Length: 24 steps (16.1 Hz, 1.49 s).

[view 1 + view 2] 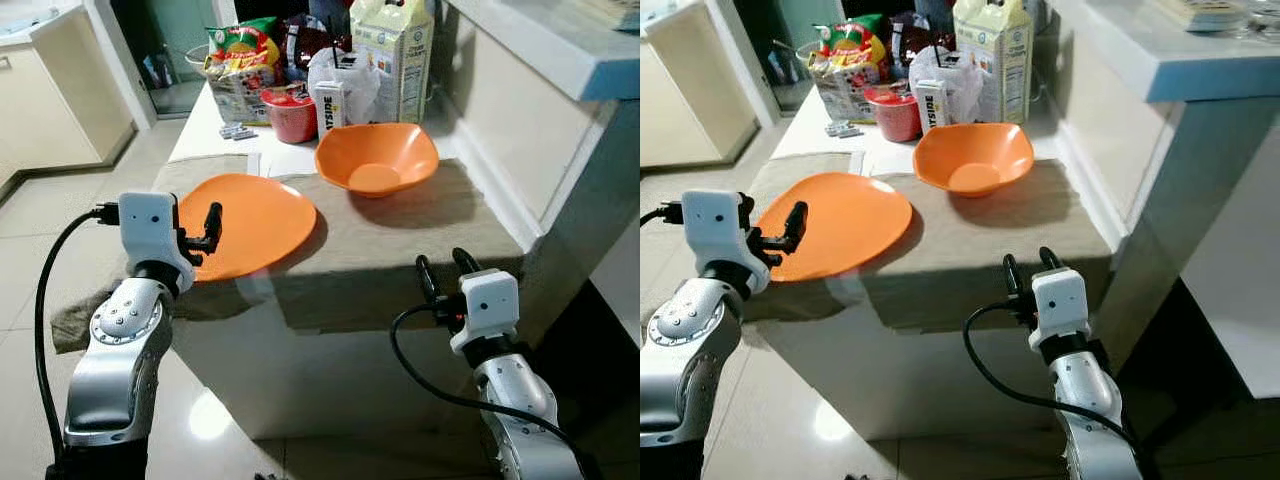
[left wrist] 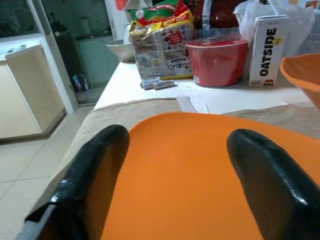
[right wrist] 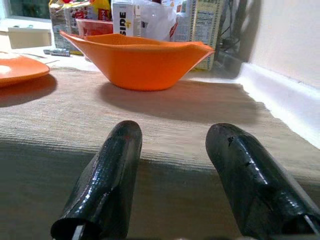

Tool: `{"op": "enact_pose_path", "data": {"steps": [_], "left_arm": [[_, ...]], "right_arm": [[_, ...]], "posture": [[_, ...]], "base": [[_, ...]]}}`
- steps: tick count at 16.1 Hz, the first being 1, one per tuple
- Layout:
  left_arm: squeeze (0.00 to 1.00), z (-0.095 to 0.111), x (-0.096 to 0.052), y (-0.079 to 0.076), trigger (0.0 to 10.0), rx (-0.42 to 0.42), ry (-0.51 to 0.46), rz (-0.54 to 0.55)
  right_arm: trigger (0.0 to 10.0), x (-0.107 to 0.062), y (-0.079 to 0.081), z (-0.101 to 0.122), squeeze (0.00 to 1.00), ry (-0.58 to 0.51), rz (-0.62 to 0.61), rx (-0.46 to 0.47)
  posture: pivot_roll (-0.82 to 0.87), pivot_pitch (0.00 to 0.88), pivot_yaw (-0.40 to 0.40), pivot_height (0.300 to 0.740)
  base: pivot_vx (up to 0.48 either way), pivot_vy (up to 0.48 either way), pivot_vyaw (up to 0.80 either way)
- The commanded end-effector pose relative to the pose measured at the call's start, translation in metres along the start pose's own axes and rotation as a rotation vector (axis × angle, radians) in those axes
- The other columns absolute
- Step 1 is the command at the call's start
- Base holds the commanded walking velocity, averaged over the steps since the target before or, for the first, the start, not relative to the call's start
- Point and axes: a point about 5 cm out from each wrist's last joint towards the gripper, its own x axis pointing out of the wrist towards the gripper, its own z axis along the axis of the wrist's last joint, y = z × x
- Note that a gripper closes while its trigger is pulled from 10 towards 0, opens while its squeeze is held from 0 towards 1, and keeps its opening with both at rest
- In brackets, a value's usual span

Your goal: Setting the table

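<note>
Silver arm links occupy the near field on both sides, each ending in a white wrist block and a two-finger tool. Left tool (image 1: 211, 228) sits at the near left rim of the orange plate (image 1: 250, 222); its fingers (image 2: 92, 170) stand apart, spread over the plate surface, with nothing clamped. Right tool (image 1: 446, 268) sits at the near right edge of the worktop (image 1: 400, 250), higher than the cloth; its fingers (image 3: 110, 175) also stand apart and hold nothing. The plate lies flat on the beige cloth (image 1: 440, 215) that covers the near part of the worktop, toward the left side. An orange bowl (image 1: 377, 155) stands upright on the same cloth, farther back and to the right of the plate, apart from it. Behind the bowl, on the bare white surface, stand a red tub (image 1: 292, 113), a small Oatside carton (image 1: 328, 108), a white plastic bag (image 1: 352, 78), a tall carton (image 1: 395, 50) and a snack packet (image 1: 240, 62). Glossy tile floor (image 1: 60, 210) lies to the left.
</note>
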Motion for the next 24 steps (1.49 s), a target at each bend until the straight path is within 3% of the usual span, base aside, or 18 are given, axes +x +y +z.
{"op": "enact_pose_path", "data": {"steps": [1, 2, 7, 12, 13, 17, 20, 24], "left_arm": [[0.00, 0.000, 0.004, 0.007, 0.0, 0.029, 0.029, 0.025], [1.00, 0.002, 0.006, 0.011, 10.0, 0.004, 0.016, 0.043], [1.00, -0.001, 0.017, 0.026, 10.0, -0.045, 0.036, 0.125], [1.00, -0.001, 0.017, 0.020, 10.0, 0.006, 0.027, 0.105], [0.00, -0.002, 0.017, 0.016, 0.0, -0.041, 0.023, 0.061], [0.00, -0.011, 0.016, 0.022, 0.0, -0.110, 0.055, 0.091], [0.00, -0.006, 0.019, 0.026, 0.0, -0.066, 0.035, 0.098], [0.00, -0.005, 0.020, 0.022, 0.0, -0.066, 0.018, 0.050]], "right_arm": [[10.0, 0.001, 0.001, 0.001, 0.00, -0.011, 0.000, 0.008], [10.0, 0.001, 0.002, 0.001, 0.00, -0.013, 0.002, 0.008], [10.0, 0.006, 0.001, 0.003, 0.00, -0.021, 0.016, -0.005], [10.0, 0.006, 0.002, 0.003, 0.00, -0.019, 0.023, -0.013], [10.0, 0.007, 0.002, 0.004, 0.00, -0.020, 0.026, -0.014], [10.0, 0.009, 0.000, 0.006, 0.00, -0.027, 0.033, -0.019], [10.0, 0.012, -0.001, 0.008, 0.00, -0.038, 0.043, -0.025], [10.0, 0.014, -0.001, 0.010, 0.00, -0.045, 0.047, -0.025]], "posture": [[-0.12, 0.000, 0.121, 0.740], [-0.12, 0.000, 0.119, 0.740], [-0.12, 0.000, 0.109, 0.740], [-0.12, 0.000, 0.106, 0.740], [-0.12, 0.000, 0.104, 0.740], [-0.12, 0.000, 0.093, 0.740], [-0.12, 0.000, 0.085, 0.740], [-0.12, 0.000, 0.084, 0.740]], "base": [[0.000, 0.000, 0.00], [0.000, 0.000, 0.00], [0.000, 0.000, 0.00], [0.000, 0.000, 0.00], [0.000, 0.000, 0.00], [0.000, 0.000, 0.00], [0.000, 0.000, 0.00], [0.000, 0.000, 0.00]]}}
